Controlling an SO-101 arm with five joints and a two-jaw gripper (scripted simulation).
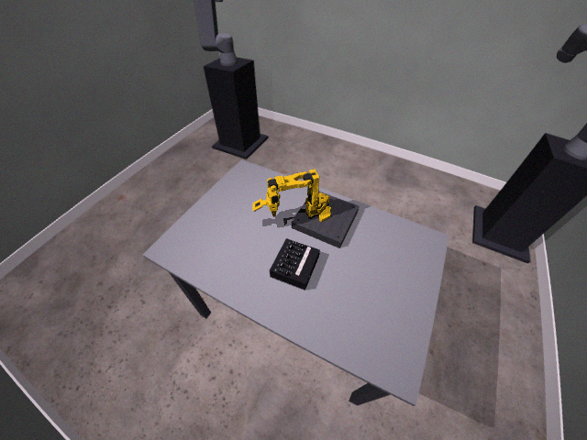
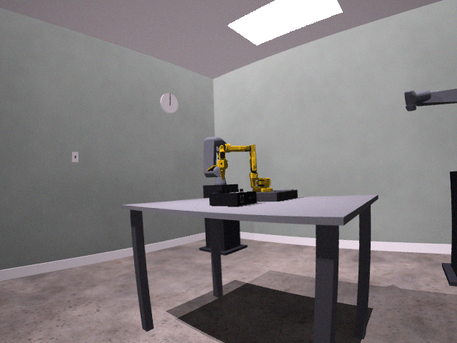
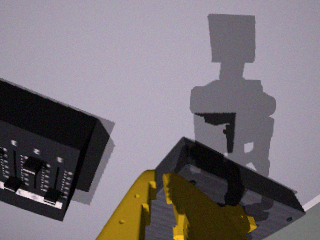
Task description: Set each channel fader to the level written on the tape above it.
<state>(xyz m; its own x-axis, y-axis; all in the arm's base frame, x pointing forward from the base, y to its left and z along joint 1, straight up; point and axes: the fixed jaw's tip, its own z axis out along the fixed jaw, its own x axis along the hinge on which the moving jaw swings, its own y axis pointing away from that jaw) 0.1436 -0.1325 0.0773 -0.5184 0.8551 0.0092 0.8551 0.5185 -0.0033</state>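
Although the lighting desk (image 1: 294,263) lies on the grey table (image 1: 227,265) just in front of the arm's dark base plate (image 1: 342,234), the gripper (image 1: 272,213) hangs in the air off to one side of it, well apart from every fader. Its fingers are slightly apart with nothing between them. In the wrist view the desk (image 3: 40,154) shows only a corner, with a few fader caps and part of the white tape strip (image 1: 302,261); the written levels are too small to read, so I cannot tell which channels already match. My guess: adjustments may remain. No containers appear anywhere here.
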